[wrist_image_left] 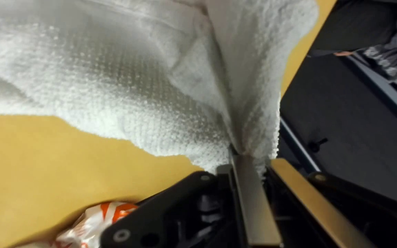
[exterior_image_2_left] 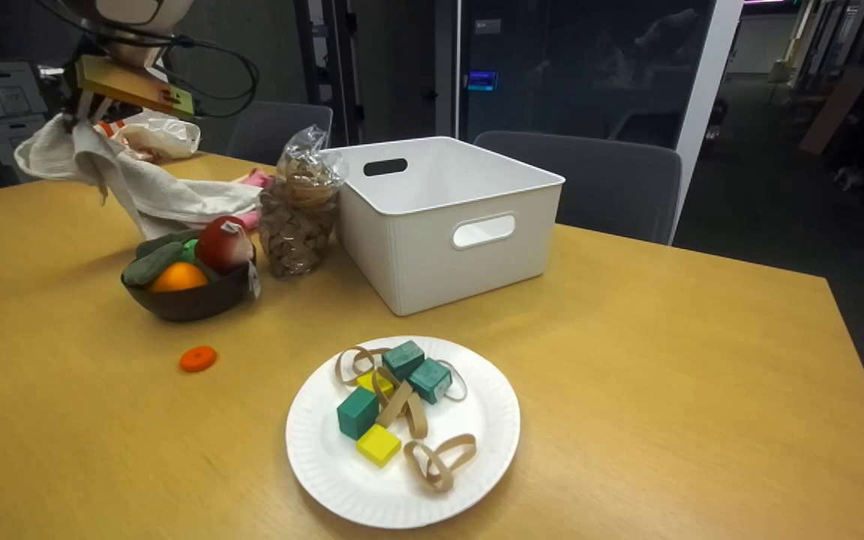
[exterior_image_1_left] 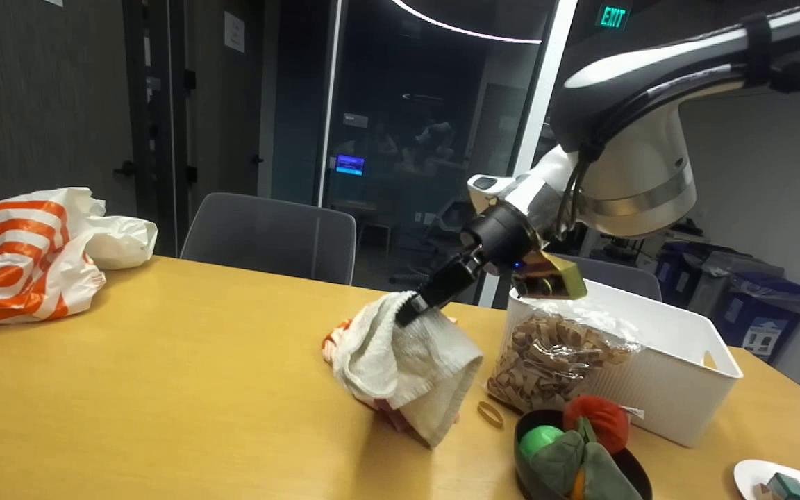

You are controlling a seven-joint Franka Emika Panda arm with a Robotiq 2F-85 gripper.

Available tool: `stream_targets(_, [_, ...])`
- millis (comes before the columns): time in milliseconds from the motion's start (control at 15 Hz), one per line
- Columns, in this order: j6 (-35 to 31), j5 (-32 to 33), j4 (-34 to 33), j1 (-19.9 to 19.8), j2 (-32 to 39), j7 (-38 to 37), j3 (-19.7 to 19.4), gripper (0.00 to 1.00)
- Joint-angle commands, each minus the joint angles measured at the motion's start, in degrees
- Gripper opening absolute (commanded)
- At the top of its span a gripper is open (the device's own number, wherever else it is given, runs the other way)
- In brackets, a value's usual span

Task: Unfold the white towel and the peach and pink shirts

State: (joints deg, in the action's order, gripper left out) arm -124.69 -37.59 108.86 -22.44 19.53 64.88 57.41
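Gripper (exterior_image_1_left: 410,310) pinching draped white towel (exterior_image_1_left: 435,354), orange bullseye logo (exterior_image_1_left: 7,276) on plastic bag (exterior_image_1_left: 77,250), green EXIT sign (exterior_image_1_left: 612,17)

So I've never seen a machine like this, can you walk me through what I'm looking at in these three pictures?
You're looking at a robot arm with a pinching tool at its end. Two pictures come from cameras standing outside the robot; the close-up comes from a camera on its wrist, looking along the tool. The tool is clamped on a white towel, which drapes down toward the table; some pink cloth peeks out past it. Also on the table are a bullseye-printed plastic bag, a white storage bin, a clear bag of rubber bands, a dark bowl of toy-looking produce, and a paper plate holding green and yellow blocks and loose rubber bands.
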Motion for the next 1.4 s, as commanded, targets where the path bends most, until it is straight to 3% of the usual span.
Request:
stream_targets(0, [11.15,-7.37,-0.27,5.56,0.02,3.88,-6.97,0.06])
stream_targets(200, [20.33,-11.28,-0.19,11.4,-0.32,3.47,-14.35,0.06])
stream_targets(333, [20.63,-10.87,1.74,16.11,-2.73,4.84,-19.07,0.05])
stream_targets(400, [17.55,-6.76,3.49,19.47,-4.76,6.94,-21.44,0.05])
stream_targets(733, [16.68,2.91,7.64,30.05,-7.41,7.92,-29.16,0.06])
stream_targets(867, [15.13,7.25,8.79,33.01,-8.62,8.0,-30.97,0.13])
stream_targets(933, [14.02,9.41,9.32,34.1,-9.09,8.04,-31.53,0.36])
stream_targets(1067, [10.89,13.47,10.48,35.75,-10.12,8.26,-32.36,0.4])
stream_targets(1333, [4.26,21.15,10.47,37.16,-11.53,7.88,-33.9,0.7])
